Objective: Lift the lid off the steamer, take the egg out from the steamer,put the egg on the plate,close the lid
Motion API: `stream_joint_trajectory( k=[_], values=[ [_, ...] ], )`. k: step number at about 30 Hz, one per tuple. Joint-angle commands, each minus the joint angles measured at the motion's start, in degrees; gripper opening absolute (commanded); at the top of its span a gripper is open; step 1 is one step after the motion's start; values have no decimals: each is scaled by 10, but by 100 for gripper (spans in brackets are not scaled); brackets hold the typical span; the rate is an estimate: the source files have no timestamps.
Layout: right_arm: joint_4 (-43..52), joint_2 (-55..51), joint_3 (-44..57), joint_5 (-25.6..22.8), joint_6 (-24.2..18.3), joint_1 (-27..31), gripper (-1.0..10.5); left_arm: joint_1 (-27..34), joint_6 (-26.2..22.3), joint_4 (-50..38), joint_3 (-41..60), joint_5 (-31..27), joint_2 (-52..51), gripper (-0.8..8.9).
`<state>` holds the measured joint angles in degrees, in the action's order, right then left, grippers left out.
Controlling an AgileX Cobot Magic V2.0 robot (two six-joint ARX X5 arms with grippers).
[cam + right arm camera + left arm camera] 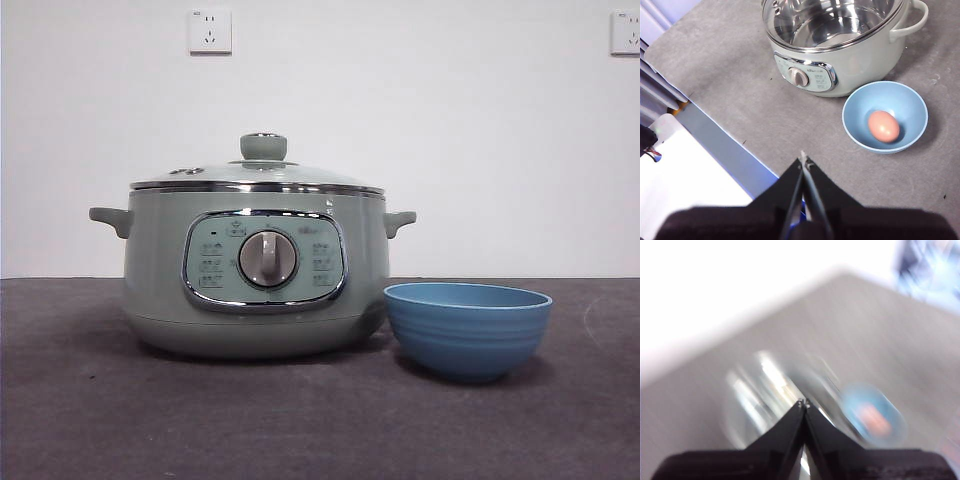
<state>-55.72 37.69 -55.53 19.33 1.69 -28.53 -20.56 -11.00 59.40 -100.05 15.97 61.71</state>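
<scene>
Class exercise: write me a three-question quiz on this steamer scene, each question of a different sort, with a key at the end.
1. True or false: the lid sits on the steamer.
2. Where is the egg? A) in the steamer B) in the blue bowl C) on the table
3. Fill in: the right gripper's jaws are ____.

Key: 1 true; 2 B; 3 shut.

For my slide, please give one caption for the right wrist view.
Egg rests in the blue bowl beside the lidded steamer; right gripper shut above the table.
</scene>
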Motion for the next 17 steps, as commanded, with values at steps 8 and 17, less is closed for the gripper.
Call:
stream_joint_trajectory(
  k=[8, 17],
  values=[
    [2, -1, 1, -2, -3, -1, 0, 145, -42, -281, 174, 40, -128, -4],
    [2, -1, 1, -2, -3, -1, 0, 209, -40, -449, 521, -36, -310, -4]
  ],
)
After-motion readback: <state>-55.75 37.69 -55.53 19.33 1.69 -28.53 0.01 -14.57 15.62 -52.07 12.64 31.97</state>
